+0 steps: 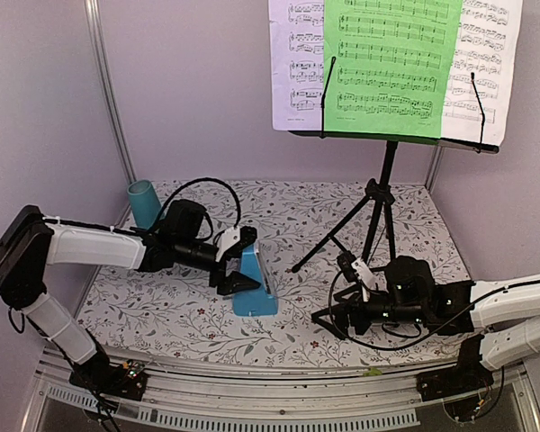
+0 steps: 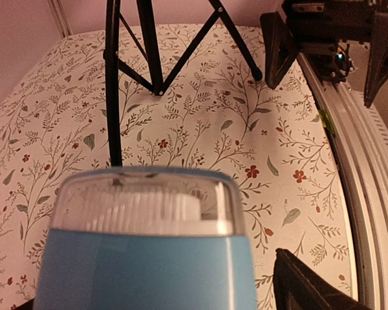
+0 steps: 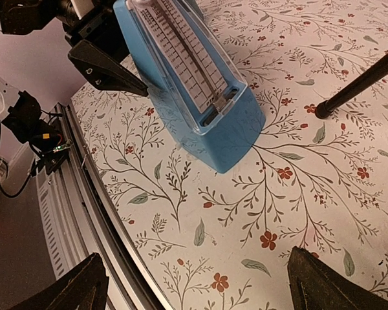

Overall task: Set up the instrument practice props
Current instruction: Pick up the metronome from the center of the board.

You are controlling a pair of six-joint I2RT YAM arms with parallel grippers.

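Observation:
The black tripod music stand (image 1: 384, 193) stands at the back right, and its desk (image 1: 396, 139) holds white pages (image 1: 297, 72) and a green page (image 1: 391, 63). The blue metronome (image 1: 255, 290) stands upright on the floral table mid-left. My left gripper (image 1: 237, 264) is open, with its jaws on either side of the metronome's upper part. In the left wrist view the metronome (image 2: 149, 258) fills the bottom, and a gap shows between it and the right finger (image 2: 310, 287). My right gripper (image 1: 335, 317) is open and empty, low over the table, right of the metronome (image 3: 194, 84).
A teal cylinder cup (image 1: 145, 203) stands at the back left by the wall. The stand's legs (image 2: 149, 45) spread over the middle of the table, and one foot (image 3: 323, 111) lies near my right gripper (image 3: 200, 290). A metal rail (image 1: 279, 391) runs along the front edge.

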